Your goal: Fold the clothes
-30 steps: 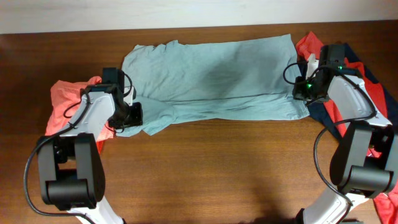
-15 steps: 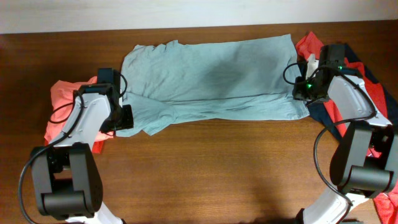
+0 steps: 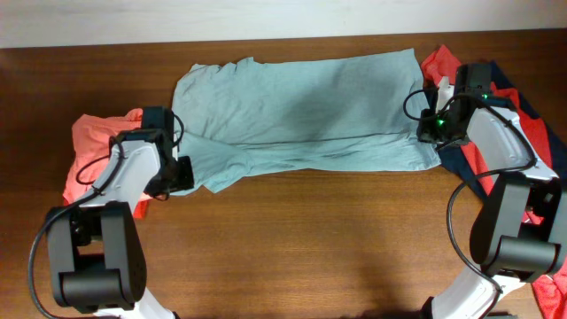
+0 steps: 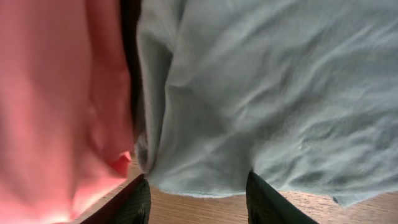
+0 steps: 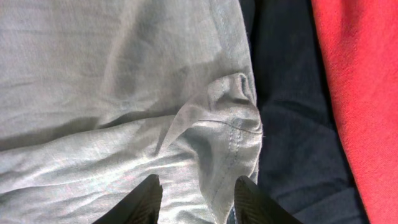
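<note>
The pale grey-blue T-shirt (image 3: 301, 111) lies spread across the back of the table, its near part folded over on itself. My left gripper (image 3: 182, 173) hovers at its near left corner. In the left wrist view the jaws stand open (image 4: 199, 208) over bare wood, and the shirt's hem (image 4: 205, 180) lies just beyond the fingertips. My right gripper (image 3: 431, 133) sits at the shirt's right edge. Its jaws stand open (image 5: 196, 202) above a puckered seam (image 5: 230, 121) of the shirt (image 5: 112, 81), with cloth under both fingers.
A coral-orange shirt (image 3: 89, 142) (image 4: 56, 112) is heaped at the left, right against the grey-blue one. A red shirt (image 3: 438, 64) (image 5: 360, 93) and a navy one (image 3: 532, 115) (image 5: 292, 112) lie under the right arm. Bare wooden table (image 3: 337, 239) stretches along the front.
My left arm has shifted slightly toward the table's front, along the shirt's left corner. The right arm and the shirt have stayed still.
</note>
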Action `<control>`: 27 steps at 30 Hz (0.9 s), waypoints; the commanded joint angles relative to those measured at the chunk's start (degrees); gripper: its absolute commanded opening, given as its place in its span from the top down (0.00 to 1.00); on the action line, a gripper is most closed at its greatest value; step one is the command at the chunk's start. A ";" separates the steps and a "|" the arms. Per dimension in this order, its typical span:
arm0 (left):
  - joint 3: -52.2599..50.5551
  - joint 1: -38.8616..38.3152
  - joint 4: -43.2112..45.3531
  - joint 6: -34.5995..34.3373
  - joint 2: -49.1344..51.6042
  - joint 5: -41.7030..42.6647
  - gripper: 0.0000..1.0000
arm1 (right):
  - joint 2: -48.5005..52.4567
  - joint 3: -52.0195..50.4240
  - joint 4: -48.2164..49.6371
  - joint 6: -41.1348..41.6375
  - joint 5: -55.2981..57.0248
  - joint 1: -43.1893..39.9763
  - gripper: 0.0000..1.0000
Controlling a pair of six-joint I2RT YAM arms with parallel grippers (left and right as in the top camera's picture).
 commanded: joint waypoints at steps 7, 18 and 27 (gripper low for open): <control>-0.94 0.20 1.05 -0.33 -1.11 2.19 0.65 | -0.42 0.70 -0.04 0.02 -0.44 -0.37 0.57; -0.94 0.20 1.53 -0.31 -1.11 1.29 0.88 | -0.42 0.70 -0.11 0.02 -0.44 -0.37 0.57; 4.44 0.22 -0.59 1.31 -5.53 5.84 1.00 | -0.42 0.70 -0.11 0.02 -0.24 -0.37 0.57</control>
